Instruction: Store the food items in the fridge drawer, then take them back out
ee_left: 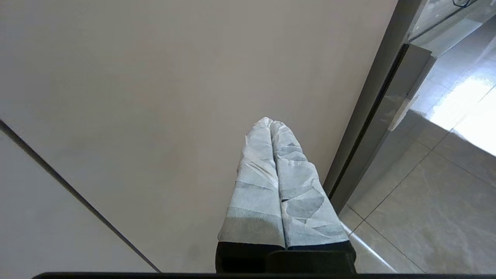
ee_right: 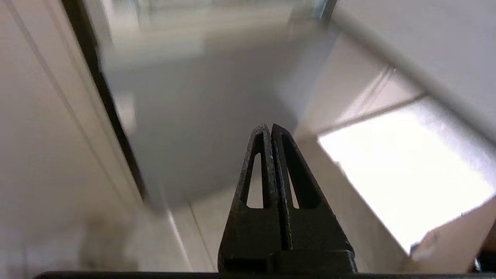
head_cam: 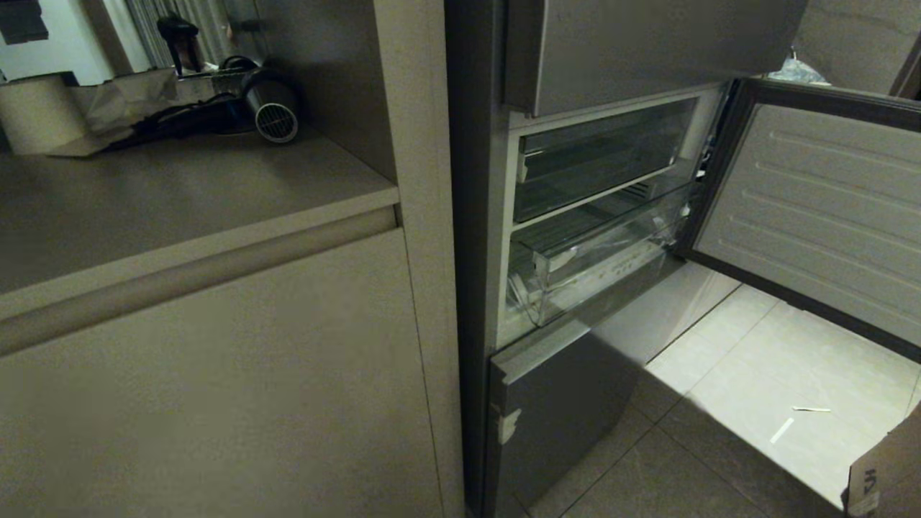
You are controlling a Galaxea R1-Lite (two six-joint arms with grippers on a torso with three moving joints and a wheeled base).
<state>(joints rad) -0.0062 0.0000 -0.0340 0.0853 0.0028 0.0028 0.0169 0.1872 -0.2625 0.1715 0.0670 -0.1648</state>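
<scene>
The fridge drawer [head_cam: 575, 277], a clear plastic bin with a thick transparent front lip, is sitting partly pulled out under the clear compartment [head_cam: 597, 165] of the fridge, and no potato or pepper is showing through its walls. The fridge door [head_cam: 813, 208] is standing open to the right of the drawer, its pale inner liner ribbed in long grooves. Below the drawer a grey steel panel [head_cam: 554, 410] is reflecting the tiled floor [head_cam: 755, 381]. Left of the fridge, a matte beige cabinet [head_cam: 216, 374] is carrying a hair dryer [head_cam: 270, 108] on its counter. A cardboard box [head_cam: 888, 467] corner is sitting on the floor. The left gripper [ee_left: 271, 124], wrapped in pale tape, is pressing its fingers together, holding nothing, beside the cabinet. The right gripper [ee_right: 270, 128], black and slotted, is likewise closed and empty, low before the steel panel.
</scene>
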